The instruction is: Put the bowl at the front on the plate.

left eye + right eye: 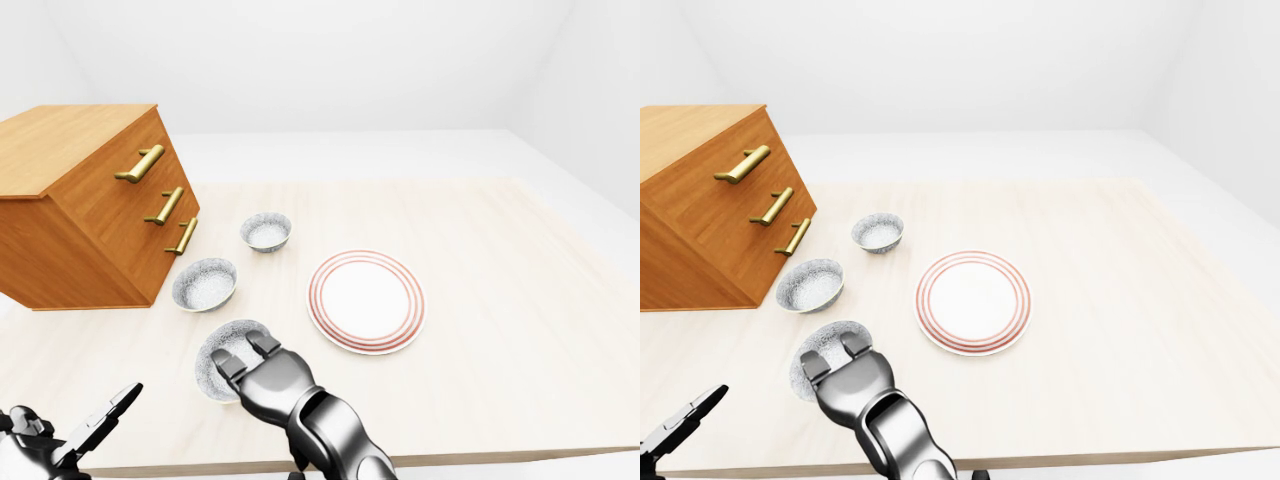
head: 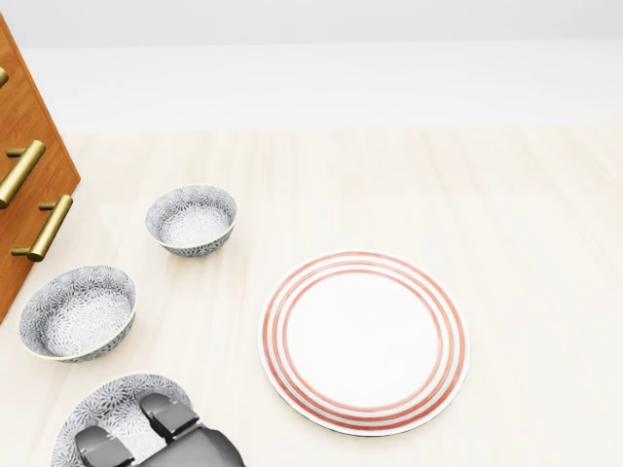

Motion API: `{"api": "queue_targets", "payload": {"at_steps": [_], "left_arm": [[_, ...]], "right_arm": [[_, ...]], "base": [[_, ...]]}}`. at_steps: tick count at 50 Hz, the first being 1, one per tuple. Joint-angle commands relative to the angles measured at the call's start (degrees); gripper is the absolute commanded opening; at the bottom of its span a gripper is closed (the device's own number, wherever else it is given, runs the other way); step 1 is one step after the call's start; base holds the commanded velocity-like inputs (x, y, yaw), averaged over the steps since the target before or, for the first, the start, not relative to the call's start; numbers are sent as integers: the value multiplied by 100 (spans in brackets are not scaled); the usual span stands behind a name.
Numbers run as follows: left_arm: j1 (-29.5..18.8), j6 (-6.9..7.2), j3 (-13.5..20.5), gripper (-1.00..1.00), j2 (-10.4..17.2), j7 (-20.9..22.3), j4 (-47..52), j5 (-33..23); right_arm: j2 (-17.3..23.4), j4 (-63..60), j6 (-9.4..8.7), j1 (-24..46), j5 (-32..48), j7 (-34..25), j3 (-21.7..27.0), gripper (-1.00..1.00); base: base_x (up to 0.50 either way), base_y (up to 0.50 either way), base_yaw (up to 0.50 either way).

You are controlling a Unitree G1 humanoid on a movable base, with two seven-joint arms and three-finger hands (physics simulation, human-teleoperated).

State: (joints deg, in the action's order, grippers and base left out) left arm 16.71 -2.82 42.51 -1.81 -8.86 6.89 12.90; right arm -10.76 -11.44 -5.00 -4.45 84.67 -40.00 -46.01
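The bowl nearest the bottom of the head view (image 2: 109, 401) is grey-patterned and sits on the pale wooden table. My right hand (image 1: 246, 354) reaches over it from below. Two fingers (image 2: 171, 416) lie across its near rim and inside, not visibly clamped; the thumb is hidden. The red-ringed white plate (image 2: 363, 341) lies empty to the right of that bowl. My left hand (image 1: 96, 424) hovers at the bottom left of the left-eye view, fingers spread, holding nothing.
Two more patterned bowls stand above the first one: a middle bowl (image 2: 78, 313) and a far bowl (image 2: 192, 220). A wooden drawer chest (image 1: 80, 200) with brass handles stands at the left. The table's near edge (image 1: 500, 458) runs along the bottom.
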Motion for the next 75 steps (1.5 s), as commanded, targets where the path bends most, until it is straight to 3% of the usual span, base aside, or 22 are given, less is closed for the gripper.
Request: {"api": "queue_targets", "payload": {"at_steps": [1,4,8,10,19,20,27,29,32,33,36,39,51,56,63,75], "left_arm": [[-7,-88,-43,100,27,-21,-97,5],[25,0,-27,100,19,-22,3,29],[-25,-126,-48,100,33,-24,-154,3],[10,-33,-37,100,31,-29,-44,28],[5,-32,-29,100,28,-18,-50,22],[41,71,-15,100,15,-23,84,38],[26,131,28,100,-16,10,137,15],[0,55,21,100,-10,15,41,1],[-2,52,14,100,-3,7,27,2],[-43,-36,-6,100,13,-2,-93,-16],[-11,11,-20,100,21,-20,-30,10],[-43,-89,-45,100,37,-33,-155,-2],[-9,-24,-48,100,36,-39,-70,20],[29,116,-14,100,18,-21,91,35],[-11,13,-16,100,19,-3,-37,7],[4,108,3,100,9,6,63,16]], "right_arm": [[15,54,0,-66,-30,0,-87,100],[25,39,0,-59,-34,0,-98,100],[38,53,0,-61,-91,0,-88,100],[85,59,0,-92,-41,0,-128,100],[218,48,0,-237,-220,0,-232,100],[216,127,0,-227,-322,0,-204,100],[208,325,0,-192,-603,0,-139,100],[205,332,0,-165,-637,0,-125,100],[201,403,0,-148,-730,53,-88,100],[205,450,0,-149,-789,100,-62,100],[203,515,0,-131,-859,187,-23,100],[166,593,0,-81,-870,241,6,100],[-6,773,0,143,-861,333,259,100],[-38,868,0,176,-891,322,343,100],[-27,902,0,204,-914,258,408,100],[-321,1405,0,593,-1046,264,819,100]], "base": [[0,0,0],[0,0,0],[0,0,0],[0,0,0],[0,0,0],[0,0,0],[0,0,0],[0,0,0],[0,0,0],[0,0,0],[0,0,0],[0,0,0],[0,0,0],[0,0,0],[0,0,0],[0,0,0]]}}
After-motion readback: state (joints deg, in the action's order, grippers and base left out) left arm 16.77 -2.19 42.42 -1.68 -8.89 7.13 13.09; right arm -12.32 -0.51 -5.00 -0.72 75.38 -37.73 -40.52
